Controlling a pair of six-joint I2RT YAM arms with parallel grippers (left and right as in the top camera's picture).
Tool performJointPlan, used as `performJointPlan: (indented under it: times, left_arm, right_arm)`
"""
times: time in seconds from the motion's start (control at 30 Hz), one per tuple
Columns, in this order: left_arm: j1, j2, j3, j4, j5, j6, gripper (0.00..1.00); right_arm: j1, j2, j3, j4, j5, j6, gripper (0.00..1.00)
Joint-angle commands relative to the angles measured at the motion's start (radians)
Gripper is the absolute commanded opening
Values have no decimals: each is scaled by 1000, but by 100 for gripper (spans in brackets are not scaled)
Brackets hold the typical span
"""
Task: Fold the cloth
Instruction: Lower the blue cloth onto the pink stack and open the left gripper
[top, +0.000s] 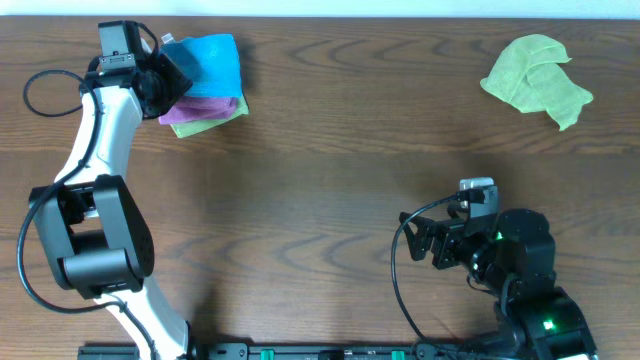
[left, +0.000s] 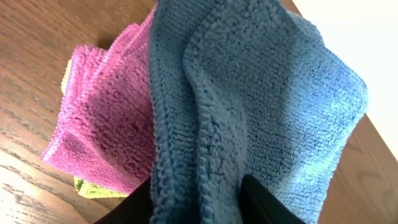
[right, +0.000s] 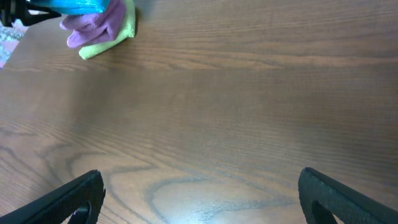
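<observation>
The sky-blue cloth (top: 210, 62) lies folded at the table's far left, on top of a purple cloth (top: 195, 108). In the left wrist view the cloth (left: 267, 93) fills most of the frame, doubled over with a thick fold running down the middle. My left gripper (left: 196, 186) straddles that fold, its fingers parted and the fold sitting loosely between them, not squeezed. From overhead the left gripper (top: 170, 75) is at the cloth's left edge. My right gripper (right: 202, 186) hangs wide open over bare wood, near the front right (top: 420, 240), far from the cloth (right: 81, 5).
The purple cloth (left: 106, 118) rests on a yellow-green cloth (left: 87, 186) whose edge peeks out below. A second, crumpled yellow-green cloth (top: 535, 80) lies at the far right. The table's back edge runs just behind the stack.
</observation>
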Motion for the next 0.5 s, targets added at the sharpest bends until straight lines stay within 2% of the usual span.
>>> performJointPlan:
  times: [0.0, 0.27, 0.47]
  left_arm:
    - [11, 11, 24, -7, -32, 26, 47]
    - [19, 11, 24, -16, -55, 78, 70]
    - [37, 8, 24, -17, -55, 78, 74]
  right_arm:
    - [-11, -2, -3, -1, -3, 9, 99]
    - [-11, -2, -3, -1, -3, 9, 99]
    - [-11, -2, -3, -1, -3, 10, 99]
